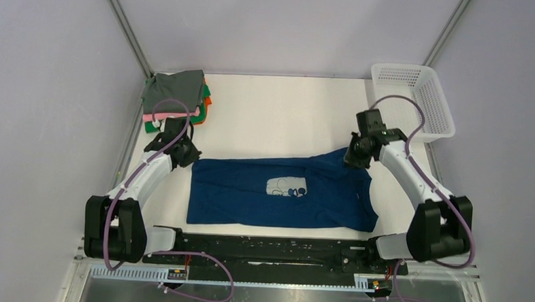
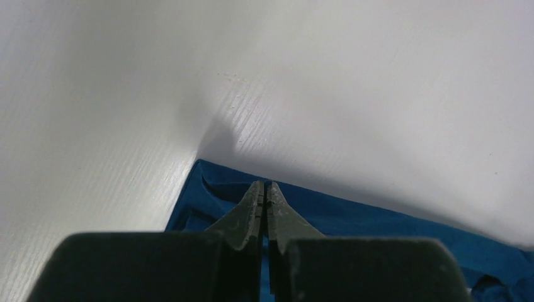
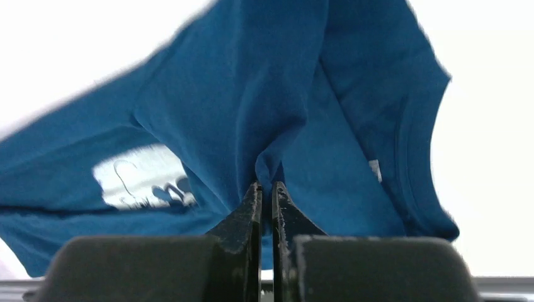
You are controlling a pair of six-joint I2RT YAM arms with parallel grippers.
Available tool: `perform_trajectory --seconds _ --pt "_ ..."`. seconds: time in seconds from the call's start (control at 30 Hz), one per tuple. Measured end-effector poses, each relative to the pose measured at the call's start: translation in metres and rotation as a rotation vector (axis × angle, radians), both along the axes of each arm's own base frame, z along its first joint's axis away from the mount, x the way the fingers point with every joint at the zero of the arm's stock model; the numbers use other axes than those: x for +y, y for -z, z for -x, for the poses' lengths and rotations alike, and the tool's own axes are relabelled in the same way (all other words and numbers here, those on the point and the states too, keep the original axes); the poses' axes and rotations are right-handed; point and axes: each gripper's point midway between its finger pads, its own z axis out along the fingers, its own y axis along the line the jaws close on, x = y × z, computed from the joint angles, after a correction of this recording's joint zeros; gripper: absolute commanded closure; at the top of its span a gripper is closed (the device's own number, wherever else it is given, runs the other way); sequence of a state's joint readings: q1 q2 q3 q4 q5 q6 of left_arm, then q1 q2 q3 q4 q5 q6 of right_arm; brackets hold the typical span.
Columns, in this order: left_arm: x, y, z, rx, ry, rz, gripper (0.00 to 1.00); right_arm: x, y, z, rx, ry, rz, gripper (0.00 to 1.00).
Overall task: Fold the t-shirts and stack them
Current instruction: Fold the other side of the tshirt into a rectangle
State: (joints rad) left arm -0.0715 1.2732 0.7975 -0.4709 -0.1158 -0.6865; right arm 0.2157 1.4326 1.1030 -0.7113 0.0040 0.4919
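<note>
The right gripper (image 3: 266, 189) has its two dark fingers pressed together on a pinch of the dark blue t-shirt (image 3: 252, 94), whose cloth gathers into a ridge at the fingertips. The white chest print (image 3: 142, 176) lies to the left, and the neckline (image 3: 415, 157) with a small white label (image 3: 375, 170) lies to the right. The white table (image 3: 491, 126) surrounds the shirt.

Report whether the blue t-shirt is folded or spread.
Partly folded: the blue t-shirt is folded lengthwise, white print up; the right tool pinches up a ridge of its fabric.
</note>
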Motion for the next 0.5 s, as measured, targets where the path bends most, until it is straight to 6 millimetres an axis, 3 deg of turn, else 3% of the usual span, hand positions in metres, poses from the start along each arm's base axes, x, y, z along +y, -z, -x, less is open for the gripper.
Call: perform_trajectory --seconds 0.2,0.37,0.5 --pt "0.005 0.007 0.013 -0.004 -0.037 -0.007 1.0 -0.005 0.001 0.058 -0.001 0.012 -0.046 0.91" --pt "0.009 0.01 0.022 -0.009 -0.068 -0.014 1.0 -0.006 -0.018 0.076 -0.061 0.019 -0.079 0.89" --pt "0.01 0.011 0.027 -0.02 -0.085 -0.007 1.0 -0.008 -0.019 0.084 -0.055 0.024 -0.077 0.87"
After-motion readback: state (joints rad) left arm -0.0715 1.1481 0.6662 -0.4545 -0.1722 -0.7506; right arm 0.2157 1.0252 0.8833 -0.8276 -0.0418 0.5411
